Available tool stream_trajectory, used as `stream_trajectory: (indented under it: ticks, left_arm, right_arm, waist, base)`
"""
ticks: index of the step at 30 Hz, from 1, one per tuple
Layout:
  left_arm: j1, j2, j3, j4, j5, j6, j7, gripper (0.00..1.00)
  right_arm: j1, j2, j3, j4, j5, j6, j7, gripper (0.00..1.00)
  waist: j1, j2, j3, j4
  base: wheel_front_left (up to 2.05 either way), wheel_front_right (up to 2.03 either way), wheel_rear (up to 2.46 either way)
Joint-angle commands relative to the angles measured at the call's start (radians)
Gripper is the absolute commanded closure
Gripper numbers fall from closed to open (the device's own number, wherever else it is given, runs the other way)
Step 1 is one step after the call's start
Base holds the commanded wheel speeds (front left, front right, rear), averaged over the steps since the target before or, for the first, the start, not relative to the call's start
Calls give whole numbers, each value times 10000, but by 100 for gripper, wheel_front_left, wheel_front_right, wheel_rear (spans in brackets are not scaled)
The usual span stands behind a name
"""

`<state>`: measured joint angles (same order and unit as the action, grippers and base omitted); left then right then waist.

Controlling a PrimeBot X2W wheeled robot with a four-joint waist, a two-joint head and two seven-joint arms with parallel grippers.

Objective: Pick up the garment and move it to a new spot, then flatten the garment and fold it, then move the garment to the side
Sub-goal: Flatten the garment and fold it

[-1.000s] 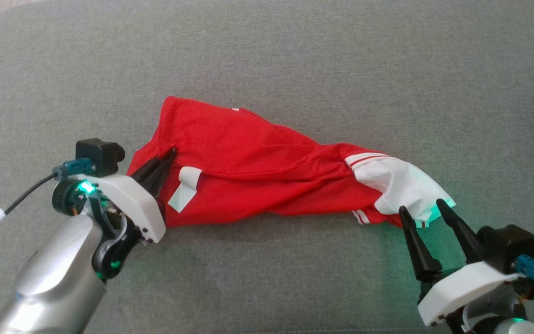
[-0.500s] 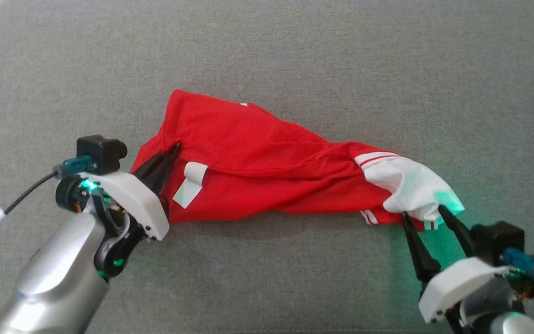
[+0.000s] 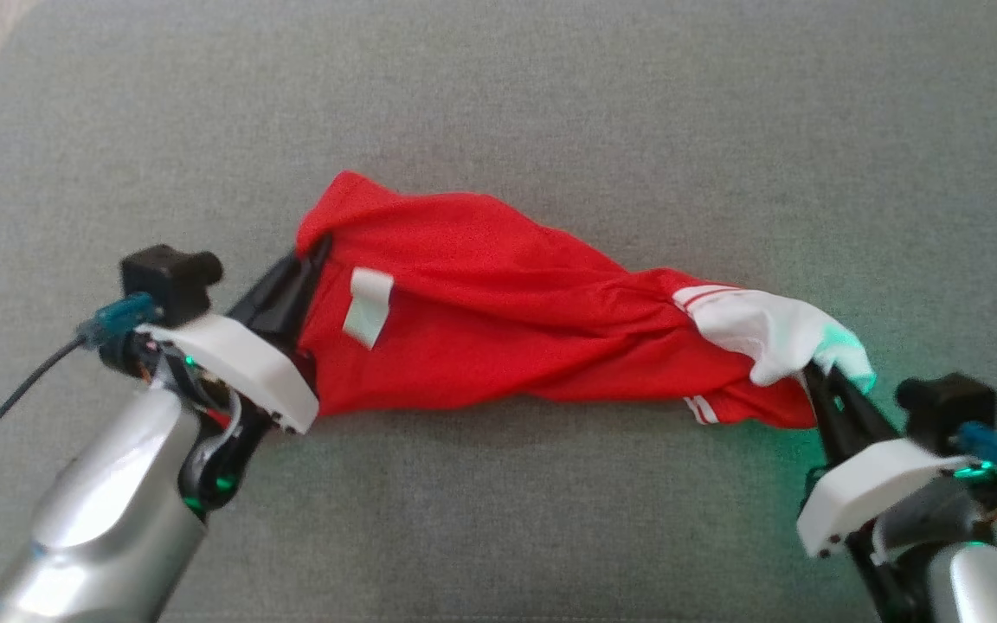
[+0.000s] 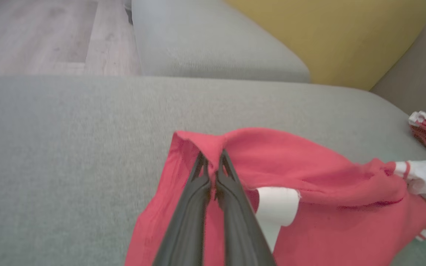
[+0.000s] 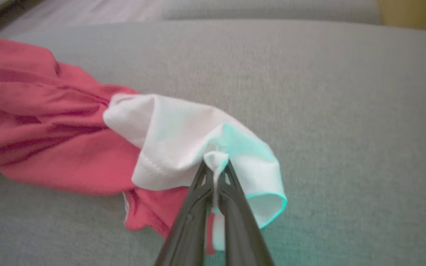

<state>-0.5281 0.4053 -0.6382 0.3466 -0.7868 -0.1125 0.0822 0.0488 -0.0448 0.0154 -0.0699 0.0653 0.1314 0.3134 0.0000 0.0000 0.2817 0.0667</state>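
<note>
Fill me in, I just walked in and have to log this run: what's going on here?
A two-armed robot is working on a red garment on a grey cushion. Its left claw is shut on the red fabric at one end, and its right claw is shut on the white sleeve at the other end. The garment stretches between the two claws, crumpled and bunched, not yet flattened or folded.
</note>
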Motion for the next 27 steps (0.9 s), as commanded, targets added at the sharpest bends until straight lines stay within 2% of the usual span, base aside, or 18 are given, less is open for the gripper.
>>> stream_trajectory:
  ticks: [1,10,14,19,23,27]
  left_arm:
    - [-366,497,667,-618,206,190,-490,100]
    - [-140,1516,1518,-3603,889,1273,-1226,100]
    - [-373,2106,2068,-5306,1138,1790,-1035,100]
    - [-982,2877,2769,-7232,1453,2422,-298,100]
    - [-1550,3264,3238,-8107,1433,2669,233,100]
    - [-1863,3165,3380,-8050,805,2601,599,100]
  right_arm:
    - [-172,-105,57,-811,183,-7,-258,100]
    - [-816,-469,-890,-3460,429,-7,-583,100]
    - [-1636,-998,-1454,-4874,443,-7,-306,100]
    - [-3016,-1895,-2161,-6375,563,-7,327,100]
    - [-4214,-2537,-2726,-6841,869,-7,915,100]
    - [-5154,-2852,-2853,-6310,1468,-7,1424,100]
  waist:
    - [0,0,-218,18]
    - [0,0,-1246,-3]
    - [0,0,-1724,19]
    - [0,0,-2119,59]
    - [0,0,-2224,74]
    - [0,0,-2092,71]
  base:
    - [0,0,0]
    - [0,0,0]
    - [0,0,0]
    - [0,0,0]
    - [0,0,0]
    - [0,0,0]
